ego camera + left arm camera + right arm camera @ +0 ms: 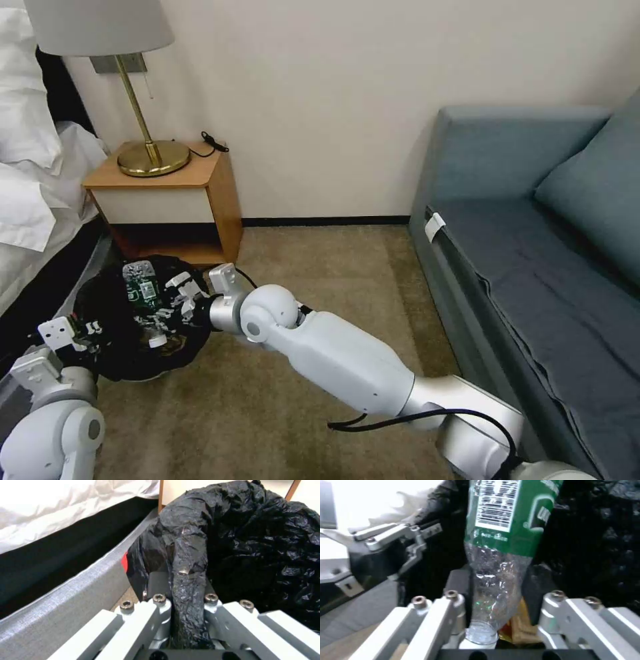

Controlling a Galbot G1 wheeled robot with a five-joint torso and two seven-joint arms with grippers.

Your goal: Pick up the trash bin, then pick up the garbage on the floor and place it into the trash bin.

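Over the mouth of the small round trash bin lined with crinkled black plastic (137,347), a clear plastic bottle with a green label (496,562) is between the opening pads of the right gripper (183,300), its neck toward the wrist and its labelled body reaching into the dark liner. Beneath the bottle, in the right wrist view, a gold-brown foil wrapper (521,627) lies inside the bin. At the bin's near-left rim, the left gripper (181,587) has its fingers pressed together on a fold of the black bag. A sliver of red (124,562) shows just beside the bag in the left wrist view; what it is cannot be told. Behind the bin stands a wooden bedside table (213,193) carrying a brass lamp (150,157); beige-brown carpet (320,267) stretches rightward to a grey-blue sofa (533,267).
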